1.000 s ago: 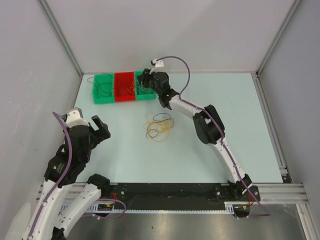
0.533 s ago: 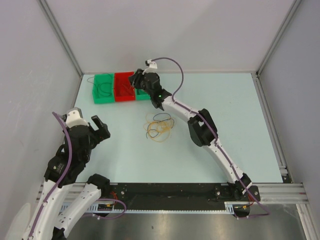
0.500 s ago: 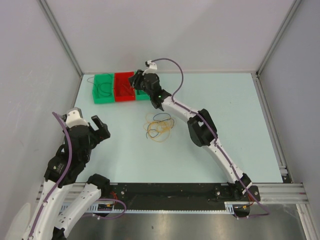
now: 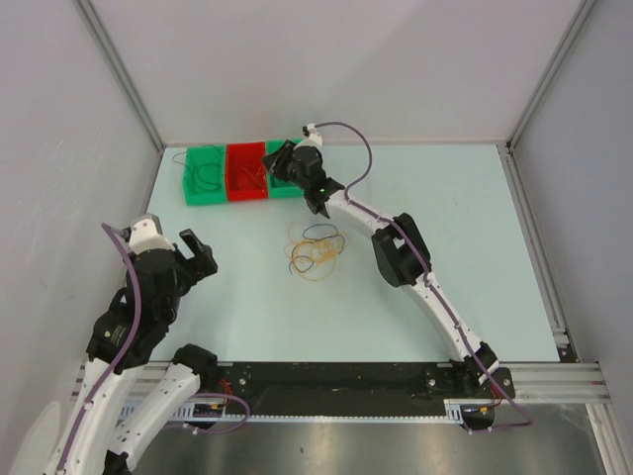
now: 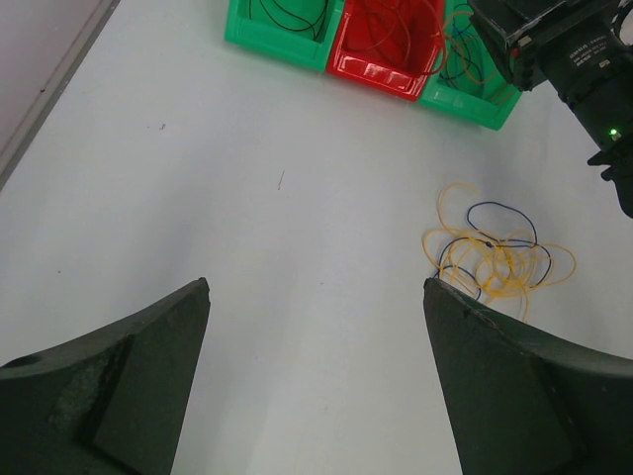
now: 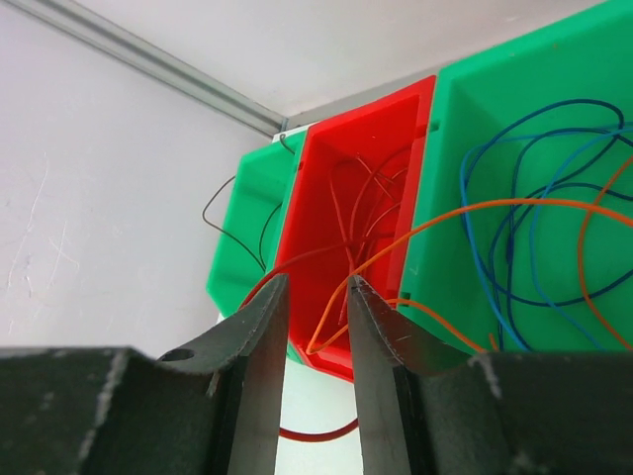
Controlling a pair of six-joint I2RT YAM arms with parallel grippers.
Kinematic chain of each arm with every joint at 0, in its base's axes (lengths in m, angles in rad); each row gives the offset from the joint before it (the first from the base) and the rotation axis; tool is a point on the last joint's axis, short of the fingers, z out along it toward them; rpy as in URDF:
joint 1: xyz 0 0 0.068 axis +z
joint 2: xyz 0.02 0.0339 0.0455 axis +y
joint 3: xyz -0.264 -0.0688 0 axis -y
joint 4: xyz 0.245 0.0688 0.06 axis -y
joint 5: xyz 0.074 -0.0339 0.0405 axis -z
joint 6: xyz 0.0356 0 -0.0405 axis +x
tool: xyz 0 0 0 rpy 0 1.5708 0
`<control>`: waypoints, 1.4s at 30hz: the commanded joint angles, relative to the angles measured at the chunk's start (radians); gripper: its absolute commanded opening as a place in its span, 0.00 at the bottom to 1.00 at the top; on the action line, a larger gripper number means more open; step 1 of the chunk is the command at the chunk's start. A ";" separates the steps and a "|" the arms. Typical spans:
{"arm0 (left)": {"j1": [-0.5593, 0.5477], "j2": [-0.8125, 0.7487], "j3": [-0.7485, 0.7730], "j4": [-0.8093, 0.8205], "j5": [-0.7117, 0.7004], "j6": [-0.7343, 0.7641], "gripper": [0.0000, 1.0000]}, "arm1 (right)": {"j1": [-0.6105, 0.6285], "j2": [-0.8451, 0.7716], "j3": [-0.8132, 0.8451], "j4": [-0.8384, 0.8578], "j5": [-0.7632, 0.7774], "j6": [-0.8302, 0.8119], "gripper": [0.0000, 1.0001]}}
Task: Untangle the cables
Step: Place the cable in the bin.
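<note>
A loose tangle of yellow, blue and black cables [image 4: 316, 250] lies mid-table; it also shows in the left wrist view [image 5: 495, 262]. My right gripper [image 4: 278, 161] hovers over the bins at the back left. In the right wrist view its jaws [image 6: 316, 282] stand slightly apart above the red bin [image 6: 368, 158]. An orange wire [image 6: 475, 210] runs from the right green bin [image 6: 465, 129] and its bent end hangs between the fingers, not pinched. A red wire [image 6: 316, 435] curves below them. My left gripper [image 4: 198, 252] is open and empty at the left, away from the tangle [image 5: 316, 287].
Three bins stand in a row at the back left: a green bin [image 4: 203, 188] with black wire, the red bin [image 4: 247, 188] with red wires, and a green bin [image 4: 289, 188] with blue and orange wires. The cell walls stand close behind the bins.
My right gripper shifted left over the bins, then slightly back right, and its wrist turned. The left arm and the tangle have not moved.
</note>
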 commanded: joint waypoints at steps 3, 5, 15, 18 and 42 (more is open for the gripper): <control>0.008 -0.009 -0.004 0.035 0.014 0.025 0.93 | 0.000 -0.006 -0.014 0.040 -0.025 0.054 0.34; 0.008 -0.010 -0.004 0.035 0.014 0.025 0.94 | 0.005 -0.001 -0.012 0.046 -0.026 0.060 0.35; 0.008 -0.012 -0.005 0.035 0.015 0.025 0.94 | 0.017 0.047 0.038 0.038 -0.021 0.074 0.36; 0.008 -0.013 -0.005 0.035 0.015 0.025 0.94 | 0.020 0.056 0.040 0.041 -0.021 0.080 0.36; 0.008 -0.015 -0.005 0.035 0.015 0.025 0.93 | 0.034 0.137 0.149 0.077 0.025 0.074 0.38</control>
